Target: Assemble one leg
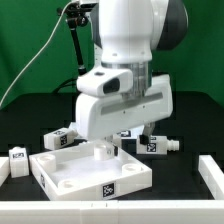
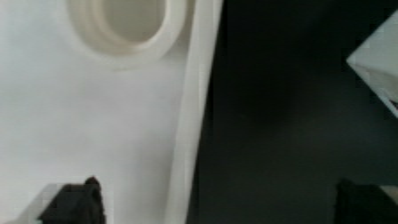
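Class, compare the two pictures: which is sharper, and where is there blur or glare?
Exterior view: fairly sharp, evenly lit, though the big white square tray-like panel looks washed out against the black table. Wrist view: out of focus; the panel's round socket and the dark two-finger gripper have fuzzy edges.

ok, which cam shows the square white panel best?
Exterior view: the panel shows nearly whole, with rim and tag, the arm covering its far side. Wrist view shows only a close strip: one round socket and a straight edge beside the black table.
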You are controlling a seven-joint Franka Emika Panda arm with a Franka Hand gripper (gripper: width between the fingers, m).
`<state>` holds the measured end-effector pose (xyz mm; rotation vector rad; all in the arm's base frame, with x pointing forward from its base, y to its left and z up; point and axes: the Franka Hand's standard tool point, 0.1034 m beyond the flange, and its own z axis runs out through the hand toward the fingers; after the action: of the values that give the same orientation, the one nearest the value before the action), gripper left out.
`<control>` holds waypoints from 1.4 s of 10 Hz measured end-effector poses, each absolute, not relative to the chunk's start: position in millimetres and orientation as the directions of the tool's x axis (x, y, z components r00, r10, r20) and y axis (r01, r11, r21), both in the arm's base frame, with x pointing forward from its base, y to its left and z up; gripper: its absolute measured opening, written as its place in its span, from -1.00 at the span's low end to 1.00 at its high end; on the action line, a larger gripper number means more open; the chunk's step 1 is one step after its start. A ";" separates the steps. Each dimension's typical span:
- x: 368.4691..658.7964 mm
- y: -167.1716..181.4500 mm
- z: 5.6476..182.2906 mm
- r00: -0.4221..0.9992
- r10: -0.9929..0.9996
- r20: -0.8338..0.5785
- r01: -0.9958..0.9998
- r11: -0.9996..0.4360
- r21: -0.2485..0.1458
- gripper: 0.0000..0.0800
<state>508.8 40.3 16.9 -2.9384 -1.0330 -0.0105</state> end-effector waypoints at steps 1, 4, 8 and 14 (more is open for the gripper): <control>507.5 40.7 11.1 0.780 0.625 0.014 0.625 -0.780 -0.026 0.62; 508.6 41.7 9.8 0.779 0.626 0.013 0.627 -0.779 -0.027 0.31; 515.6 42.1 14.7 0.779 0.627 0.021 0.627 -0.778 -0.021 -0.81; 515.4 63.4 14.4 0.810 0.585 0.032 0.586 -0.810 -0.019 -0.87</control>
<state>515.4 63.4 14.4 -2.9619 -0.9587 -0.0388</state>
